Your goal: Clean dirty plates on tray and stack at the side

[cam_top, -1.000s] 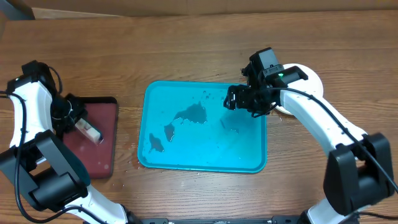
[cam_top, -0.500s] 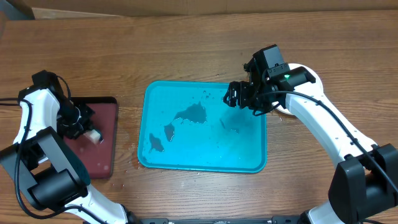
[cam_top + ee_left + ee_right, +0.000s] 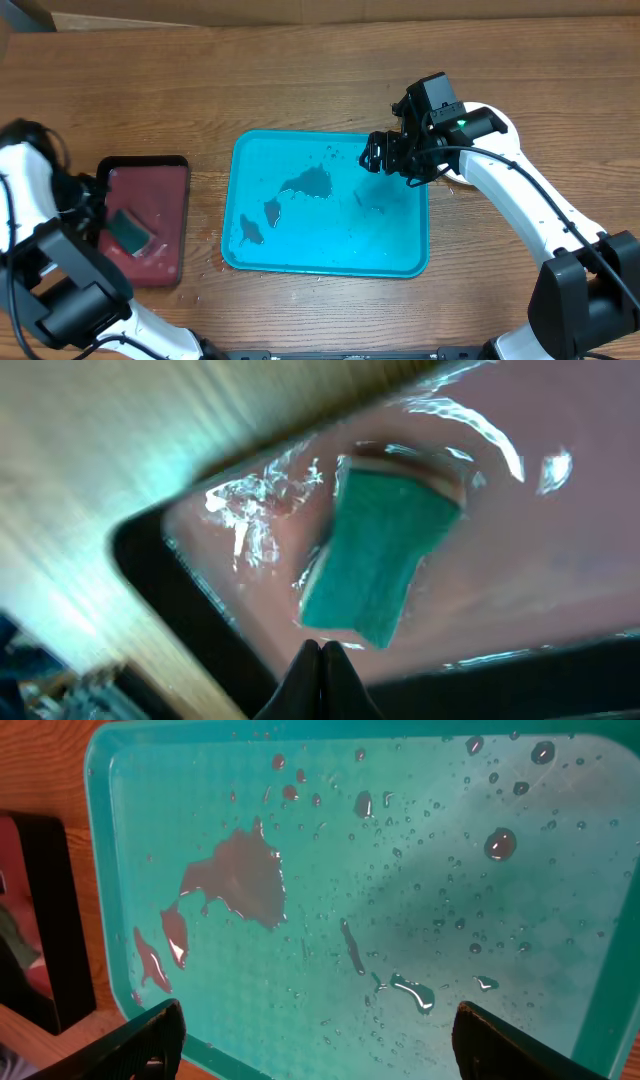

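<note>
Right claw (image 3: 318,1042) gapes over the tray (image 3: 330,238), long axis running left-right; left claw (image 3: 322,678) closed.

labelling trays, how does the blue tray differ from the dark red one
The blue tray is larger and bright turquoise; the dark red tray is smaller with a black rim. The blue tray holds only puddles and droplets; the dark red tray holds a green sponge. Both are rectangular and wet.
</note>
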Controlling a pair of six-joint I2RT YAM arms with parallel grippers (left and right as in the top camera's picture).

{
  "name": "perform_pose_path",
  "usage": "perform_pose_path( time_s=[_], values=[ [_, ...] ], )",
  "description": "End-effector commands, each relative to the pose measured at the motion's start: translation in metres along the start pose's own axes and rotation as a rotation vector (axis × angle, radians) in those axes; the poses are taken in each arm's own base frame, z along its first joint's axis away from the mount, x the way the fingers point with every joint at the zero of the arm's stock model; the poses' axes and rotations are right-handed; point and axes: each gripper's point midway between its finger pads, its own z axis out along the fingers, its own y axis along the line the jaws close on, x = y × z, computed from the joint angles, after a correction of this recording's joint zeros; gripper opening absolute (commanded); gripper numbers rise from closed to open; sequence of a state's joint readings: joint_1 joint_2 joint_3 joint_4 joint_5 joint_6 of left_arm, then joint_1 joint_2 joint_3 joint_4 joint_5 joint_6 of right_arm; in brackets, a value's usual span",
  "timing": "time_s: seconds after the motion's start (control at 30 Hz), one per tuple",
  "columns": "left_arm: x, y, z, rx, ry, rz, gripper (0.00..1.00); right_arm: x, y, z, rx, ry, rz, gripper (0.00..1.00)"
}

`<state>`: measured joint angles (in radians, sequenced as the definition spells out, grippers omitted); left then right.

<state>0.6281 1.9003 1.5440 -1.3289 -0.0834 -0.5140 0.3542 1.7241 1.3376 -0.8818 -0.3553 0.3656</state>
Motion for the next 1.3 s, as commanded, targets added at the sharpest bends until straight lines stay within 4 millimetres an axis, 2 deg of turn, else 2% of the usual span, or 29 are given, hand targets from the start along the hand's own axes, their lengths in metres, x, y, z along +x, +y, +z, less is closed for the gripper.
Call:
perform_pose_path(
  time_s=[0.0, 0.1, 0.17, 0.2, 0.27, 0.37, 0.4, 0.47, 0.53, 0.63, 0.77, 0.8, 0.83, 1.03, 1.17, 1.2, 1.23, 1.27],
  values=[
    [-0.009, -0.015, -0.026, 0.108, -0.01, -0.017, 0.04, -0.002, 0.008, -0.007, -0.019, -0.022, -0.014, 0.87],
    [0.001, -0.042, -0.031, 0.242, 0.025, 0.123, 0.04, -0.002, 0.008, -0.007, -0.019, -0.022, -0.014, 0.87],
    [0.007, -0.05, -0.03, 0.259, 0.034, 0.157, 0.05, -0.002, 0.008, -0.007, -0.019, -0.022, -0.013, 0.86],
    [0.01, -0.053, -0.029, 0.256, 0.037, 0.171, 0.08, -0.002, 0.008, -0.007, -0.019, -0.021, -0.003, 0.86],
    [0.016, -0.062, -0.031, 0.279, 0.045, 0.222, 0.05, -0.003, 0.009, -0.009, -0.023, -0.026, 0.036, 0.86],
    [0.025, -0.078, -0.04, 0.357, 0.045, 0.324, 0.05, -0.004, 0.018, -0.025, -0.051, -0.063, 0.021, 0.86],
    [0.027, -0.081, -0.045, 0.386, 0.038, 0.345, 0.08, -0.005, 0.021, -0.033, -0.058, -0.084, 0.011, 0.86],
    [0.033, -0.089, -0.06, 0.461, 0.018, 0.392, 0.2, -0.007, 0.028, -0.053, -0.068, -0.139, -0.008, 0.86],
    [0.041, -0.093, -0.084, 0.55, -0.026, 0.449, 0.31, -0.007, 0.034, -0.077, -0.075, -0.201, -0.029, 0.86],
    [0.052, -0.087, -0.118, 0.596, -0.121, 0.48, 0.48, 0.001, 0.036, -0.112, -0.061, -0.282, -0.046, 0.86],
    [0.077, -0.075, -0.161, 0.64, -0.242, 0.532, 0.72, 0.029, 0.021, -0.15, 0.024, -0.326, -0.033, 0.85],
    [0.084, -0.074, -0.17, 0.651, -0.264, 0.547, 0.96, 0.037, 0.016, -0.154, 0.046, -0.322, -0.029, 0.85],
    [0.096, -0.072, -0.18, 0.664, -0.291, 0.569, 1.0, 0.046, 0.011, -0.16, 0.071, -0.317, -0.026, 0.85],
    [0.166, -0.063, -0.213, 0.738, -0.415, 0.735, 1.0, 0.102, 0.006, -0.187, 0.12, -0.321, -0.099, 0.83],
    [0.208, -0.042, -0.216, 0.78, -0.489, 0.811, 1.0, 0.131, 0.001, -0.2, 0.104, -0.39, -0.178, 0.84],
    [0.214, -0.036, -0.215, 0.784, -0.502, 0.814, 1.0, 0.136, -0.001, -0.201, 0.098, -0.403, -0.188, 0.87],
    [0.219, -0.031, -0.212, 0.789, -0.513, 0.817, 1.0, 0.14, -0.003, -0.202, 0.093, -0.414, -0.194, 1.0],
    [0.224, -0.025, -0.209, 0.792, -0.521, 0.819, 1.0, 0.142, -0.005, -0.203, 0.091, -0.422, -0.194, 1.0]
  ],
)
